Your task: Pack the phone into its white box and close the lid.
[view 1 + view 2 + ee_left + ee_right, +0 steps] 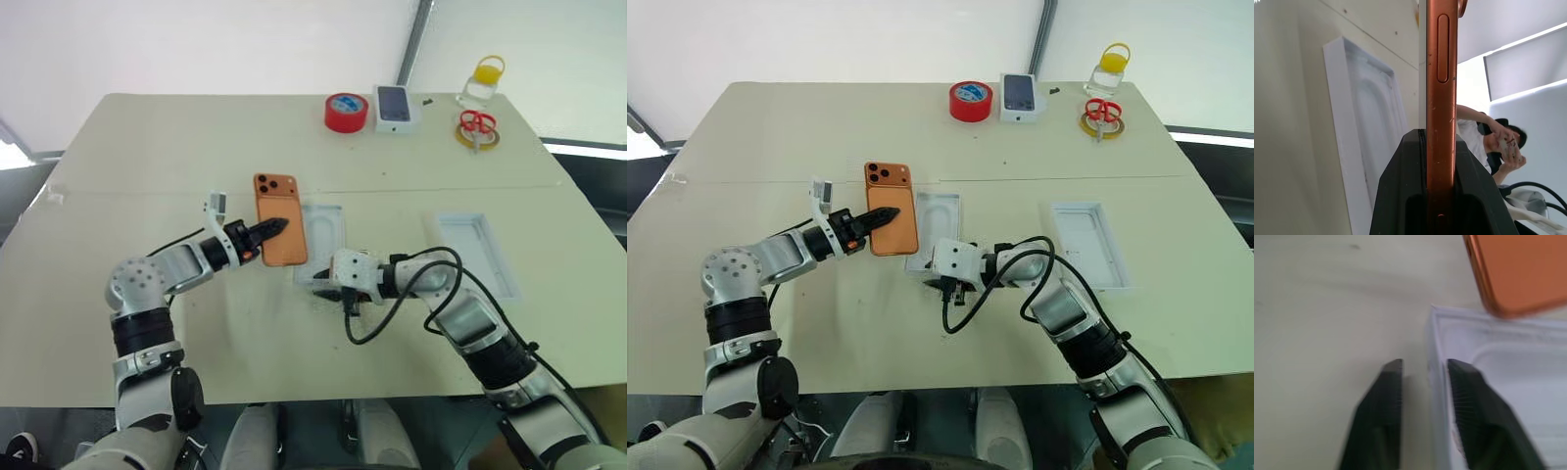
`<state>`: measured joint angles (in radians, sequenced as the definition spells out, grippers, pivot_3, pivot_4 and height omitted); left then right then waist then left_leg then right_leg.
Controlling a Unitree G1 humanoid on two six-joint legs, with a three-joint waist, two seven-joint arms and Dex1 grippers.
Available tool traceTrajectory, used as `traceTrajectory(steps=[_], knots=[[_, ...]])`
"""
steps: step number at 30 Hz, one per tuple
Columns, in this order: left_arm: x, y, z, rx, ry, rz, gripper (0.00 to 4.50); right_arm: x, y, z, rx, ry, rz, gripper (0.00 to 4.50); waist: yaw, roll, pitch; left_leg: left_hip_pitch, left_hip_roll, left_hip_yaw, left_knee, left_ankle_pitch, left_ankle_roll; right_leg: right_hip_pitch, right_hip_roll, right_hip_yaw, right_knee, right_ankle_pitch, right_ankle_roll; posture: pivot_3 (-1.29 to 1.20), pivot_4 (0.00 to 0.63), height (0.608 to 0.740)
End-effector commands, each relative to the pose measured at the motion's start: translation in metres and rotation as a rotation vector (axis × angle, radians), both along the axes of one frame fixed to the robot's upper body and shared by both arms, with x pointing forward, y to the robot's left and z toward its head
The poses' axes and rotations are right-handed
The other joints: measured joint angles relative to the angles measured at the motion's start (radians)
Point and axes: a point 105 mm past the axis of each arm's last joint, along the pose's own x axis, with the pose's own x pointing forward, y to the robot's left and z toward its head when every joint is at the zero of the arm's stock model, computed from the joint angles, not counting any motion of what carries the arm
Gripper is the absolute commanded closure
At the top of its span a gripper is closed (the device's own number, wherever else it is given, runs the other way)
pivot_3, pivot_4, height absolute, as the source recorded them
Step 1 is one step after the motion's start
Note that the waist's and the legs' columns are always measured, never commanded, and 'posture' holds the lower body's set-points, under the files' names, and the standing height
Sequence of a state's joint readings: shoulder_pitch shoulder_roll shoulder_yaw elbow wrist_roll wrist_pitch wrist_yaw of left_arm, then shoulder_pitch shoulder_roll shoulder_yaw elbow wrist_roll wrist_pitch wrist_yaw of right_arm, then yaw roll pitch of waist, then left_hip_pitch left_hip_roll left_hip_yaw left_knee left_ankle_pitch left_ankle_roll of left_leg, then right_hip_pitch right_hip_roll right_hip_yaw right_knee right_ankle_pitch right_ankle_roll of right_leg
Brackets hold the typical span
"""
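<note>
A table (147,147) fills the view. At its centre lies a white tray (328,220); another (480,250) sits at three o'clock. The left gripper (272,229) pinches the phone (279,230) above the table, unpacked. The right gripper (1422,377) straddles the centre tray's wall, narrowly parted.

The table (147,176) lies bare on the robot's left and along its near edge, giving open passage there. In the middle, the left gripper (274,228) holds the phone (280,233) raised beside the white tray (325,235), overhanging the tray's left edge. The right gripper (1422,377) straddles that tray's near wall, blocking its near end. A second tray (480,250) lies well apart to the right, with clear surface between. Red tape (346,112), a small box (395,107) and scissors (477,125) crowd the far edge.
</note>
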<state>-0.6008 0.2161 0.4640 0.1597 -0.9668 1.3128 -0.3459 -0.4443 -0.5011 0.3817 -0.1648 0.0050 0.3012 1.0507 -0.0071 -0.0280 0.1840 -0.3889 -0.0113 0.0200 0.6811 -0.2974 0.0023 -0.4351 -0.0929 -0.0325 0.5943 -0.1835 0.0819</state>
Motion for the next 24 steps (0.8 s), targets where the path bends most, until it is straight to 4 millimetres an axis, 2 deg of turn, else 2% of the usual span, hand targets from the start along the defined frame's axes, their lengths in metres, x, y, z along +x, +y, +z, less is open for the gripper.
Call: traceTrajectory(steps=[1,4,7,9,11,19,21,22,24], knots=[[0.003,-0.006,0.014,-0.011,-0.063,-0.021,4.50,-0.008,-0.009,0.036,0.124,-0.017,0.032,1.51,0.000,0.000,0.000,0.000,0.000,0.000,0.000,0.000,0.000,0.000,0.000,0.000,0.000,0.000,0.000,0.00,0.150,0.739],[0.004,-0.017,0.012,-0.018,-0.037,-0.061,4.50,0.005,-0.038,0.049,0.156,-0.039,-0.059,1.51,0.006,0.000,0.000,0.000,-0.001,0.000,0.001,0.000,0.000,0.000,0.000,0.000,0.000,0.000,0.000,0.00,0.150,0.739],[0.000,-0.031,0.003,0.003,0.002,-0.119,4.50,0.026,-0.074,0.043,0.084,-0.081,-0.188,1.51,0.012,0.000,0.000,0.000,0.000,0.000,0.001,-0.001,0.001,0.001,0.000,0.000,-0.001,0.000,0.000,0.00,0.150,0.739],[-0.001,-0.038,-0.002,0.013,0.008,-0.129,4.50,0.032,-0.090,0.036,0.032,-0.094,-0.229,1.51,0.014,0.000,0.000,0.000,0.000,0.001,0.001,-0.001,0.002,0.001,0.000,0.000,-0.001,0.000,-0.001,0.00,0.150,0.739],[0.001,-0.041,-0.004,0.004,0.011,-0.124,4.50,0.033,-0.093,0.033,0.013,-0.111,-0.230,1.51,0.016,0.000,0.000,0.000,0.000,0.001,0.001,-0.001,0.002,0.000,0.000,0.000,-0.001,0.000,-0.001,0.00,0.150,0.739],[0.005,-0.058,-0.006,0.011,0.048,-0.154,4.50,0.031,-0.077,0.031,0.047,-0.140,-0.210,1.51,0.018,0.000,0.000,0.000,0.001,0.001,0.001,0.000,0.002,0.000,0.002,0.000,-0.001,0.000,0.000,0.00,0.150,0.739],[0.008,-0.060,-0.006,0.009,0.055,-0.146,3.52,0.031,-0.077,0.030,0.051,-0.138,-0.213,1.45,0.020,0.000,0.000,0.000,0.001,0.001,0.002,0.000,0.002,0.001,0.002,0.000,-0.001,0.000,0.000,0.00,0.150,0.739],[0.009,-0.060,-0.007,0.018,0.059,-0.146,3.30,0.032,-0.077,0.030,0.051,-0.137,-0.215,1.45,0.020,0.000,0.000,0.000,0.001,0.001,0.002,0.000,0.002,0.001,0.002,0.000,-0.001,0.000,0.000,0.00,0.150,0.739],[0.011,-0.061,-0.008,0.028,0.067,-0.141,2.38,0.033,-0.078,0.031,0.049,-0.138,-0.218,1.45,0.019,0.000,0.000,0.000,0.001,0.001,0.002,0.000,0.002,0.001,0.001,0.001,-0.001,0.000,0.000,0.00,0.150,0.739]])
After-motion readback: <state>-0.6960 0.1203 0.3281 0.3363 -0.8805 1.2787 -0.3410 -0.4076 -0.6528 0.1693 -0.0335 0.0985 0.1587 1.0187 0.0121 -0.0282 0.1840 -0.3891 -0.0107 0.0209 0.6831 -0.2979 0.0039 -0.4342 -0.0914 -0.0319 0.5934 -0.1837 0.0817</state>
